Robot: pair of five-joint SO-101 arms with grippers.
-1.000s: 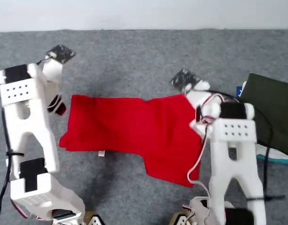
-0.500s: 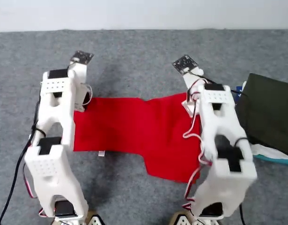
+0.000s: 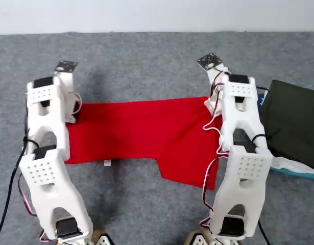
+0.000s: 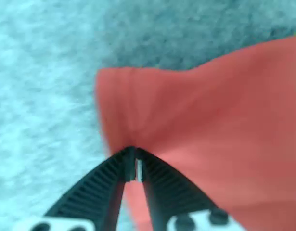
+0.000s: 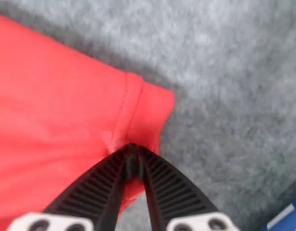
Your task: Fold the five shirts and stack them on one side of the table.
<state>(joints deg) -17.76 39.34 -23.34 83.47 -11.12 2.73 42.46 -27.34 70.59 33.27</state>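
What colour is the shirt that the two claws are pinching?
Plain red, no pattern. The red cloth shirt shows best in the high view.

Dark shirt [image 3: 294, 122] partly off right edge

From my remote station I see my left arm [image 3: 47, 127] and right arm [image 3: 238, 117] as chunky white printed shells with grids of small holes, black servo blocks at the joints, red and white wires [image 3: 210, 173], a black cable [image 3: 11, 189], and black ribbed fingers [image 4: 102, 190].
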